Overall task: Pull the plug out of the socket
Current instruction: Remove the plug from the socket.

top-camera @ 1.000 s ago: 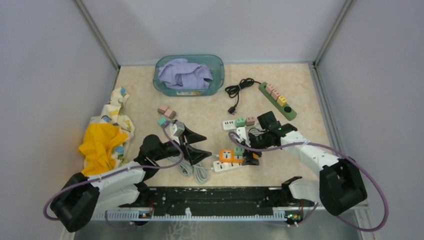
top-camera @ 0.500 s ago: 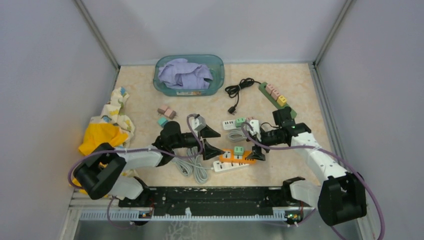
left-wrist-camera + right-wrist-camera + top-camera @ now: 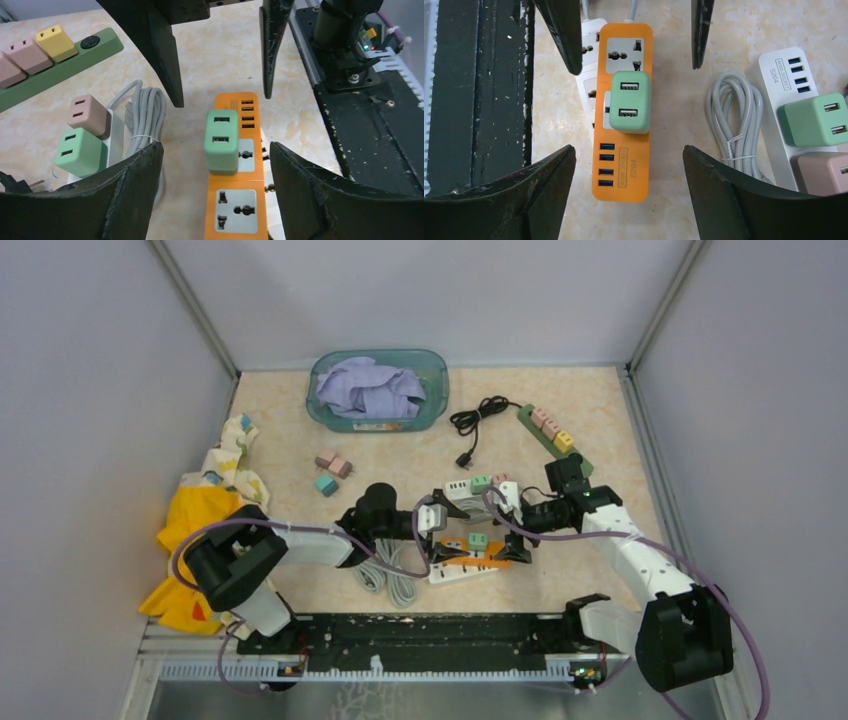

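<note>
A green USB plug (image 3: 478, 540) sits in an orange power strip (image 3: 455, 553) at the table's front middle. It shows in the left wrist view (image 3: 222, 140) and the right wrist view (image 3: 630, 102), seated in the strip (image 3: 235, 205) (image 3: 621, 165). My left gripper (image 3: 455, 528) is open, low over the strip's left end, its fingers (image 3: 125, 200) wide on both sides. My right gripper (image 3: 512, 530) is open, facing it from the strip's USB end, fingers (image 3: 724, 200) wide apart. Neither touches the plug.
A white strip (image 3: 784, 85) with green and pink adapters lies behind, with a grey cable coil (image 3: 734, 120) beside it. Another white strip (image 3: 589, 85) lies under the orange one. A green strip (image 3: 555, 440), black cable (image 3: 478, 420), teal basin (image 3: 378, 390), loose adapters (image 3: 332, 465) and cloths (image 3: 205, 520) are about.
My left arm has swung right, bringing its open gripper from beside the grey cable to the orange strip. The right gripper drew back slightly and stays open at the strip's right end.
</note>
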